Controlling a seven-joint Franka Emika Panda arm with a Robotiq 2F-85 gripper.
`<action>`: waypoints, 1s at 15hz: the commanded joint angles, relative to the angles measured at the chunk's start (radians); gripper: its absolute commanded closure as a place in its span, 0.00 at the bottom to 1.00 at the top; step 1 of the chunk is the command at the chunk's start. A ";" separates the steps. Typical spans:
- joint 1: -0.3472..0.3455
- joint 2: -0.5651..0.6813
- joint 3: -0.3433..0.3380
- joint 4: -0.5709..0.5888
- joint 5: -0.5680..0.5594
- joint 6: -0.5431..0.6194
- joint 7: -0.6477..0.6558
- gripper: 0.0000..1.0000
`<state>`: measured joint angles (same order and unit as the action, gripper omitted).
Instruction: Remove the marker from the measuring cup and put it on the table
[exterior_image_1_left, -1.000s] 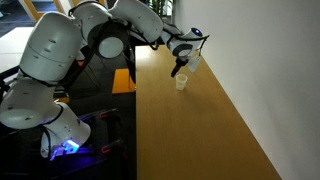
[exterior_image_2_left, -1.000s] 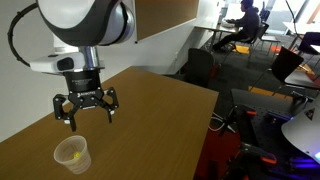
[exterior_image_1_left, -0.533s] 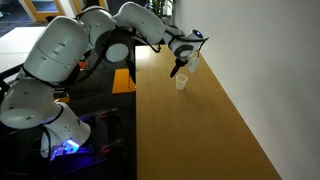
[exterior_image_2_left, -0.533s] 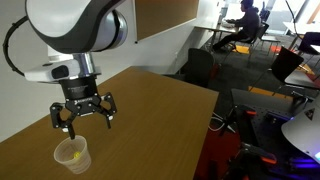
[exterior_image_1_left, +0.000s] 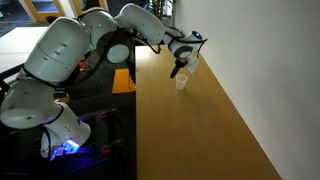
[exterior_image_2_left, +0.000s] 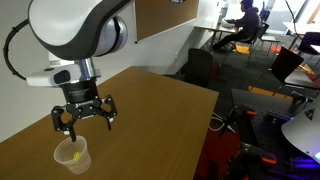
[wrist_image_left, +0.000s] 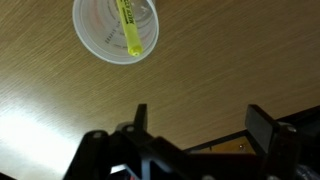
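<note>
The measuring cup (wrist_image_left: 116, 30) is a small translucent whitish cup standing upright on the brown wooden table (exterior_image_2_left: 150, 130). The yellow marker (wrist_image_left: 130, 28) lies slanted inside it. The cup also shows in both exterior views (exterior_image_2_left: 72, 155) (exterior_image_1_left: 181, 82). My gripper (exterior_image_2_left: 84, 118) hangs open and empty above the table, a little above and beside the cup, not touching it. In the wrist view its two dark fingers (wrist_image_left: 200, 120) are spread wide with only bare table between them, and the cup sits beyond the fingertips at the top of the frame.
A white wall (exterior_image_1_left: 260, 60) runs along the table's far long side. A small orange-brown carpet tile lies beside the table near the robot base. Office chairs and a seated person (exterior_image_2_left: 240, 25) are in the background. Bare tabletop (exterior_image_1_left: 200, 140) stretches away from the cup.
The gripper has drifted slightly toward the cup and a touch lower over the second. It stays open. The cup and marker have not moved.
</note>
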<state>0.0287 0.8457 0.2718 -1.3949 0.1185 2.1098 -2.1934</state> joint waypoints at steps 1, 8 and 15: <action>0.012 0.026 0.005 0.036 -0.035 -0.002 -0.091 0.00; 0.031 0.085 0.009 0.085 -0.067 0.080 -0.289 0.00; 0.096 0.166 -0.032 0.148 -0.145 0.208 -0.269 0.00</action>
<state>0.0869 0.9729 0.2681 -1.3014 0.0166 2.2749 -2.4705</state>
